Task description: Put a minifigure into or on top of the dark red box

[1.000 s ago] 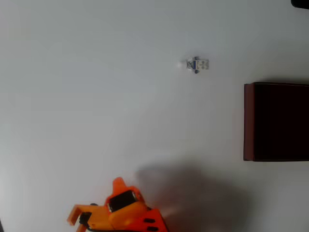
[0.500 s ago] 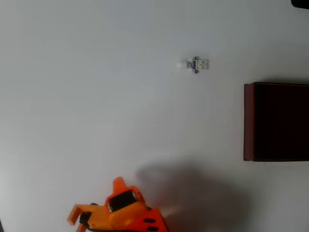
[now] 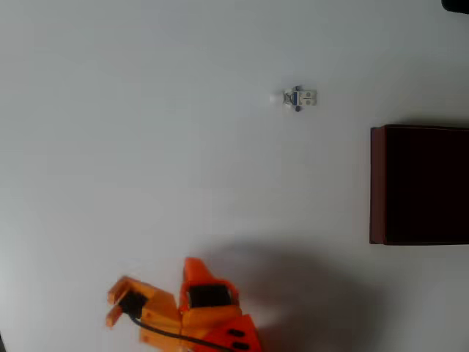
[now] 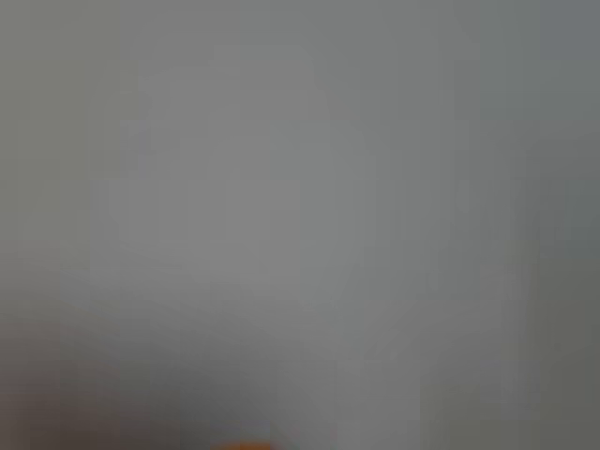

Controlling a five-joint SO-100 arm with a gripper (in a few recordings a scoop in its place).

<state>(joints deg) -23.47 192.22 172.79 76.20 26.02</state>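
In the overhead view the minifigure lies flat on the white surface, at about one o'clock from the middle of the picture, its round white head pointing to nine o'clock. The dark red box sits at three o'clock, cut off by the right edge, well apart from the minifigure – the figure lies at roughly eleven o'clock from the box's near corner. The orange hand is down at seven o'clock, far from both; its two fingers look spread apart, gripping nothing, though the angle is poor. The wrist view is a grey blur – only an orange sliver at six o'clock
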